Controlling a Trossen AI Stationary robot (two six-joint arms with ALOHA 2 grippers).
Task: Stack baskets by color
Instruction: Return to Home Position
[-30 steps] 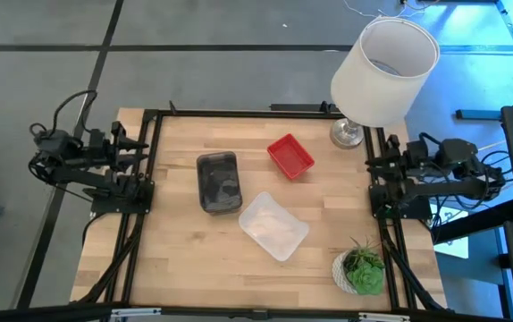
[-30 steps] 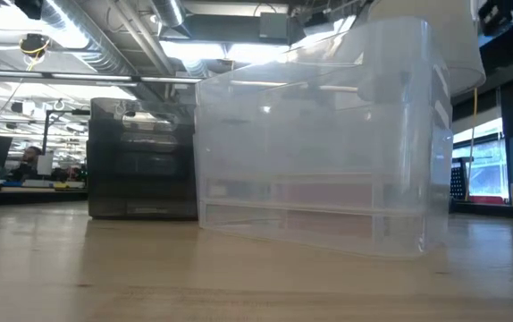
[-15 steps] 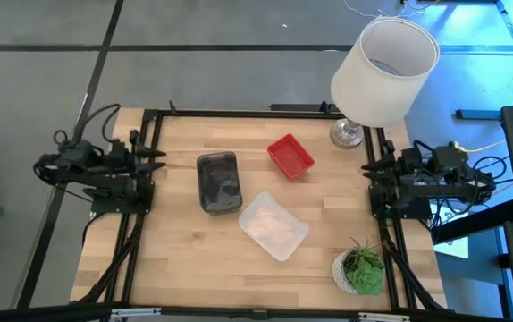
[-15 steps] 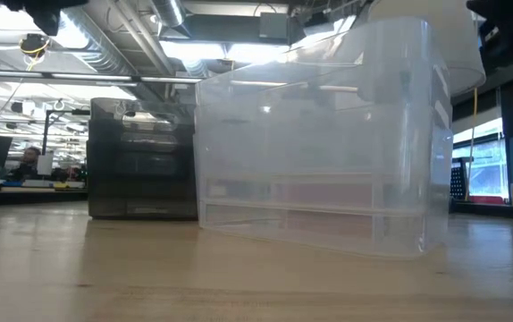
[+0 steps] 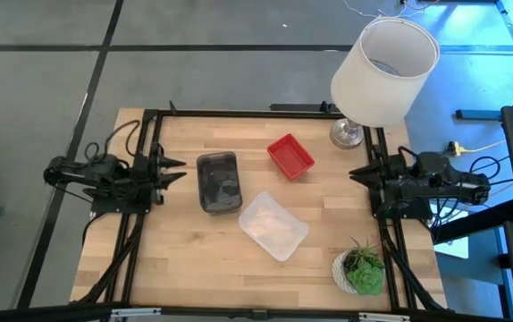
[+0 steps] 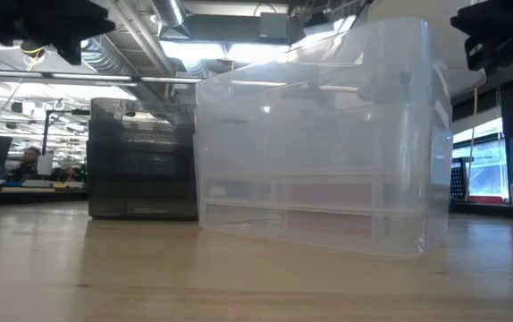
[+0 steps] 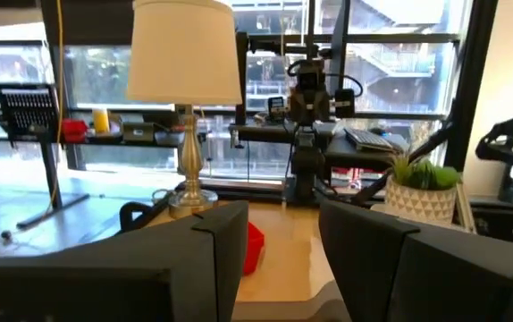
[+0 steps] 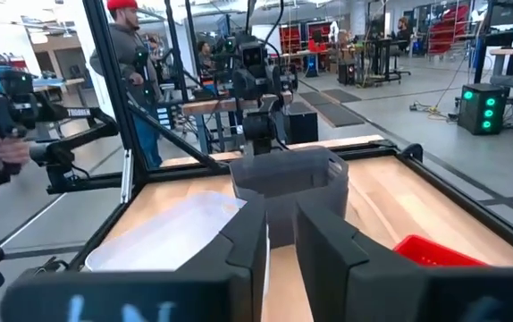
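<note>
Left gripper: over the left edge of the tabletop, arm folded back along the left frame rail, tips pointing toward the table centre.
Left fingers: clearly apart, wide gap, nothing between them.
Right gripper: over the right edge, arm folded back by the right rail, tips pointing inward, facing the left gripper across the table.
Right fingers: narrow gap, only a slit btwn them, holding nothing.
Grey basket: left of centre, long side running front-to-back, near the left gripper's tips but apart from them. Low view shows layered bands in its wall. No. of nested pieces can't be told.
Red basket: toward the back, right of the grey one, turned at an angle, well apart from both grippers.
Clear basket: around centre-front, turned diagonally, its back-left corner just beside the grey basket's front corner. Touching or not can't be told. In the low view it fills the centre-right of the frame.
Lamp: white shade above the back-right corner, metal base on the tabletop just behind the right arm.
Plant: white pot, front-right corner.
Room: a person in a red cap stands beyond the table in the right wrist view.
</note>
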